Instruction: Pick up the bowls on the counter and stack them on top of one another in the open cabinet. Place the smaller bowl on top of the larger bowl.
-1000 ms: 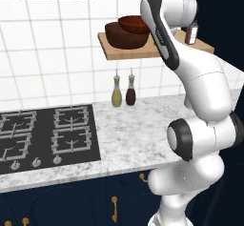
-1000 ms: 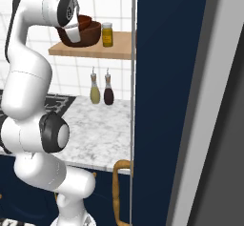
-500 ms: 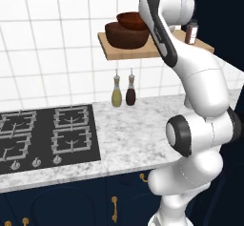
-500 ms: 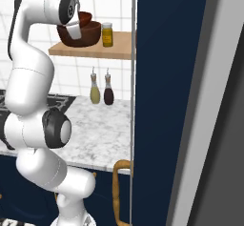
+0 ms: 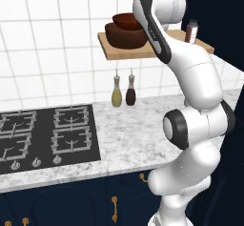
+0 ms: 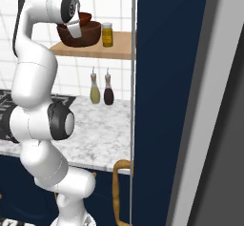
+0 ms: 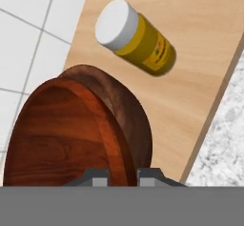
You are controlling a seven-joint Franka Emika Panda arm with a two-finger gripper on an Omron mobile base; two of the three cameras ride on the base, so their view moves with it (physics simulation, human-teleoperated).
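Smaller bowl (image 7: 62,134) upright, mouth up, over larger bowl (image 7: 136,129), claw (image 7: 123,176) clenched on its rim.

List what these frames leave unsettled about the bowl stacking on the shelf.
- Grip: in the hand view, the gripper tips straddle the smaller bowl rim, but the grey band cuts them off; clamped or released is unclear.
- Seating: the arm covers the right side of both bowls in the left base view, and part of the larger bowl in the right.
- Jar label: too small to read.
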